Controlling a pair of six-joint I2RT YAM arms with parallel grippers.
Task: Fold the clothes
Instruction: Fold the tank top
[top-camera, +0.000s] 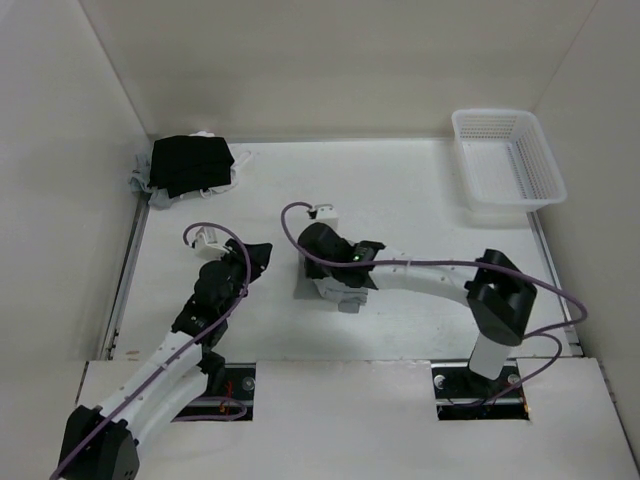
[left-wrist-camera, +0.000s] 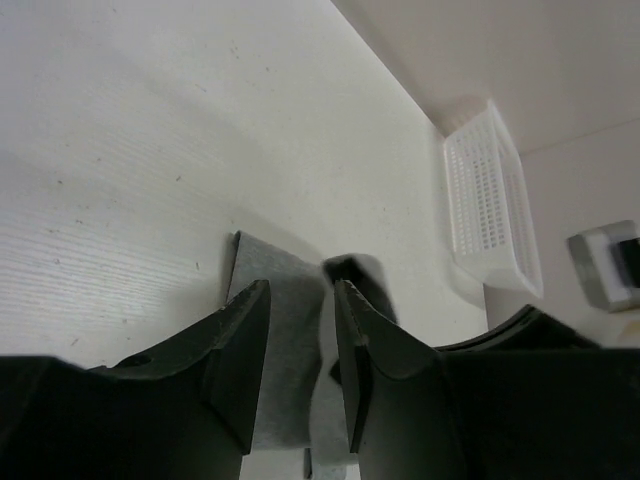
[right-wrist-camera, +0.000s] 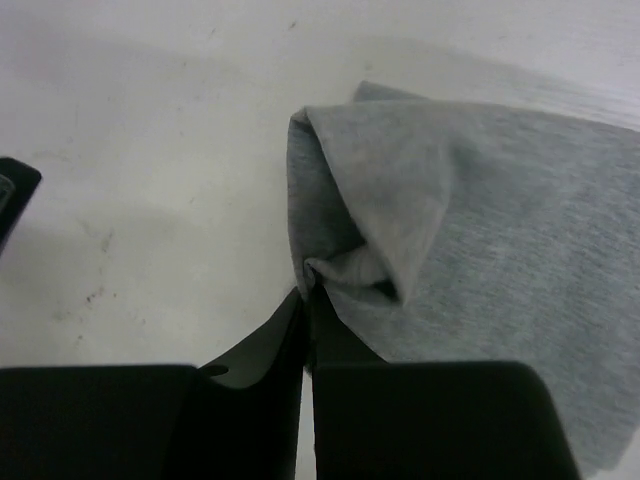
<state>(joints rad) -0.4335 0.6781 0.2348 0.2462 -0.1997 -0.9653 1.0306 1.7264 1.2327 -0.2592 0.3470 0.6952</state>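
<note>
We see the clothes (right-wrist-camera: 500, 220) lying folded on the bench (top-camera: 420, 200), well apart from the white basket (top-camera: 548, 165), to the near-left of it. The right hand (right-wrist-camera: 308, 290) is narrow and pinches a bunched fold at the edge of the grey cloth. Farther from the basket we find the left hand (left-wrist-camera: 300, 295), near the clothes, half wide and holding nothing. A black pile (top-camera: 190, 165) sits in the far corner opposite the basket.
</note>
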